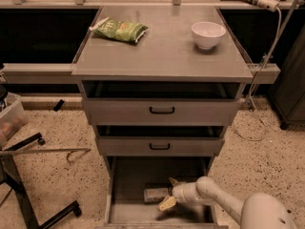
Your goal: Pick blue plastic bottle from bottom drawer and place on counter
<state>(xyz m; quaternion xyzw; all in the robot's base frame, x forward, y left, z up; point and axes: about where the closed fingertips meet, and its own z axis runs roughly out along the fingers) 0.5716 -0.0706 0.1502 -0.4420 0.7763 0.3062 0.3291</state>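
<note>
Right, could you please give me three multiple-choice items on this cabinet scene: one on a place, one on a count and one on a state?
1. Where is the small translucent grey-blue plastic bottle?
A) in the open grey metal bottom drawer
B) inside the round white bowl
C) under the green snack bag

2. How many things rest on the flat grey metal counter?
A) one
B) two
C) four

3. How is the bottle posed?
A) upright
B) lying on its side
C) upside down

Answers:
1 A: it lies on the drawer's floor, with the gripper open about its end.
2 B: only the snack bag and the bowl are on the counter.
3 B: its length runs flat along the drawer floor.
</note>
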